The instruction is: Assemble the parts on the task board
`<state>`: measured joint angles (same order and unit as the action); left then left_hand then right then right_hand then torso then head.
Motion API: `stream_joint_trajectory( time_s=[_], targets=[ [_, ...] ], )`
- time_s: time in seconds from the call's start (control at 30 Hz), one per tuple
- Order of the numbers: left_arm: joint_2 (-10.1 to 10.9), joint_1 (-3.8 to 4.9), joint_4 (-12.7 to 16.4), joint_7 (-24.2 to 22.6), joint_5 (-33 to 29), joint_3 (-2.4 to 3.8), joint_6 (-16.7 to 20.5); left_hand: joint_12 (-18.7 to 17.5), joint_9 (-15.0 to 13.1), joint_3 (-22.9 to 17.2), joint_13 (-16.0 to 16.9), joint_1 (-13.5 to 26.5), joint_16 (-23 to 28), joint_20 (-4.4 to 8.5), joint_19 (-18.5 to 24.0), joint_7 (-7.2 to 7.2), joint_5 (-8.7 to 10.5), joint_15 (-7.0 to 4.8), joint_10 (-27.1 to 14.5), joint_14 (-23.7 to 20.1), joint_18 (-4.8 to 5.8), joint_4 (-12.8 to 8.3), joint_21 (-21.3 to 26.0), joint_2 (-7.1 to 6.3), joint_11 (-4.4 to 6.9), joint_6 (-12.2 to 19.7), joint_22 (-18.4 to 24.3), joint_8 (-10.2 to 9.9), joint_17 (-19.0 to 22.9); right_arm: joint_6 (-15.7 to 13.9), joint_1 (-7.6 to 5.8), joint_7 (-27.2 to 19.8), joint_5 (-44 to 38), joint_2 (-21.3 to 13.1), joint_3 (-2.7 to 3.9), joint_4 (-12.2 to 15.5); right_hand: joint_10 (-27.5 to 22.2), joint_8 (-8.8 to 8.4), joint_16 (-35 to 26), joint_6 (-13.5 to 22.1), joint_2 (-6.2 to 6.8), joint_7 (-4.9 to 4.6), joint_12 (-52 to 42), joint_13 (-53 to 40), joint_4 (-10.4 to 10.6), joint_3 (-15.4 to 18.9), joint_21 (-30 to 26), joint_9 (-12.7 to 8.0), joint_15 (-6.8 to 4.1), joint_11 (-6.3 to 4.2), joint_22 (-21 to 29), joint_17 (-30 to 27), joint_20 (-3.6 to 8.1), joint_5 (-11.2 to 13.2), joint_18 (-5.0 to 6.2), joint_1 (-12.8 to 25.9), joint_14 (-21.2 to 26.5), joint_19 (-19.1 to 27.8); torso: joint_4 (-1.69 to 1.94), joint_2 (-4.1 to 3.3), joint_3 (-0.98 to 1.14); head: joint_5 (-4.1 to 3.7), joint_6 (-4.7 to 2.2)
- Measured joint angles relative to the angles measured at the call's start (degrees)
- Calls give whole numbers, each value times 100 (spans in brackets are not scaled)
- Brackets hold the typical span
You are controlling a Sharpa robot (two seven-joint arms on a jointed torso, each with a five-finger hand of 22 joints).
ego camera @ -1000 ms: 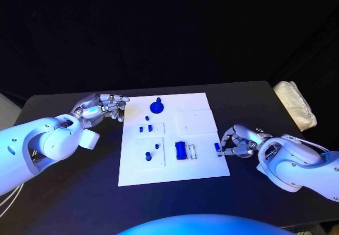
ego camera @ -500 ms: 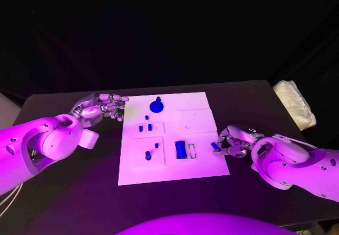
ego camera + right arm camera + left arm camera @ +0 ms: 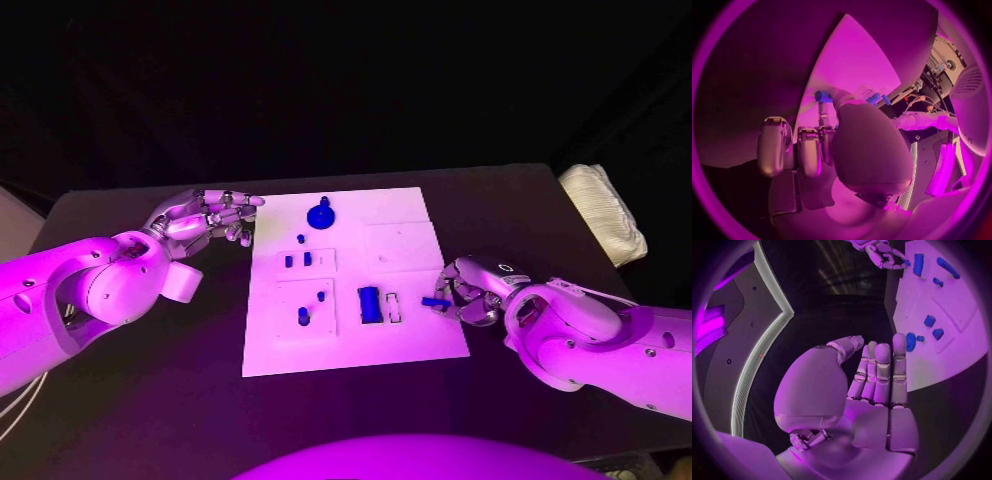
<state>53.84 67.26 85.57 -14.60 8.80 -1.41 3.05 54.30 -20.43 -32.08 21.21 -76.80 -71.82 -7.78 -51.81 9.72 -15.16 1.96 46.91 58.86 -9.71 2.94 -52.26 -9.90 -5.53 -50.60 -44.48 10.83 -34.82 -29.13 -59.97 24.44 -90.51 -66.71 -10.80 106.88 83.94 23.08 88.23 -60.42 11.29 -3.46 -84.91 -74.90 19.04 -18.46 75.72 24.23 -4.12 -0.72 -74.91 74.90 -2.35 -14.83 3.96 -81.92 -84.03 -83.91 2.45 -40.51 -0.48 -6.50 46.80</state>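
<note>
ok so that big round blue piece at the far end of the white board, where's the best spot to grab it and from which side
Probably by the small knob at the far end of the round blue piece, pinched from above. It lies flat on the board, leaving little edge to grip. The left hand sits nearest, beside the board's far left corner.

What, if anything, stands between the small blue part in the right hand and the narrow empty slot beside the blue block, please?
Nothing visible does. The right hand holds the small blue part just over the task board; only bare white board lies between it and the narrow empty slot beside the blue block.
</note>
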Motion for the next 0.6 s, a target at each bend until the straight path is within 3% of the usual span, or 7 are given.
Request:
stream_joint_trajectory(
  time_s=[0.13,0.3,0.4,0.5,0.6],
  targets=[
    [3,0,2,4,0,0,-1,0,0,0,-5,0,0,0,0,0,0,0,0,0,0,0,0,0,0,0,0,0,0,-70,11,50,-2,-14,-12,57,0,32,0,1,110,1,0,0,-408,-628,0,12,0,0,0,1,0,-212,0,372,0,0,-4,-1,1,0,-2],
    [3,0,4,9,1,0,-2,0,0,0,-5,0,0,0,0,0,0,0,0,0,0,0,0,0,0,0,0,0,0,-123,2,77,157,-36,-46,191,0,90,0,27,111,17,1,0,-467,-807,27,50,0,0,1,5,0,-244,0,566,0,0,-1,1,-3,10,-2],
    [4,0,4,13,1,0,-3,0,0,0,-5,0,0,0,0,0,0,0,0,0,0,0,0,0,0,0,0,0,0,-162,-92,77,322,-44,-48,288,0,94,0,33,107,11,1,0,-484,-855,27,51,0,0,-2,5,0,-272,0,656,0,0,3,3,-3,15,-1],
    [4,0,4,16,1,0,-3,0,0,0,-5,0,0,0,0,0,0,0,0,0,0,0,0,0,0,0,0,0,0,-217,-207,65,492,-45,-33,389,0,113,0,34,114,10,1,0,-507,-905,29,52,0,1,-4,5,0,-275,-89,743,0,0,7,3,-4,17,-1],
    [2,0,5,20,1,0,-4,0,0,0,-5,0,0,0,0,0,0,0,0,0,0,0,0,0,0,0,0,0,0,-258,-271,50,685,-10,-30,454,0,113,0,41,105,4,-22,0,-692,-1195,67,53,0,1,-4,4,0,-2,-90,997,0,0,9,3,-7,26,-1]
  ],
)
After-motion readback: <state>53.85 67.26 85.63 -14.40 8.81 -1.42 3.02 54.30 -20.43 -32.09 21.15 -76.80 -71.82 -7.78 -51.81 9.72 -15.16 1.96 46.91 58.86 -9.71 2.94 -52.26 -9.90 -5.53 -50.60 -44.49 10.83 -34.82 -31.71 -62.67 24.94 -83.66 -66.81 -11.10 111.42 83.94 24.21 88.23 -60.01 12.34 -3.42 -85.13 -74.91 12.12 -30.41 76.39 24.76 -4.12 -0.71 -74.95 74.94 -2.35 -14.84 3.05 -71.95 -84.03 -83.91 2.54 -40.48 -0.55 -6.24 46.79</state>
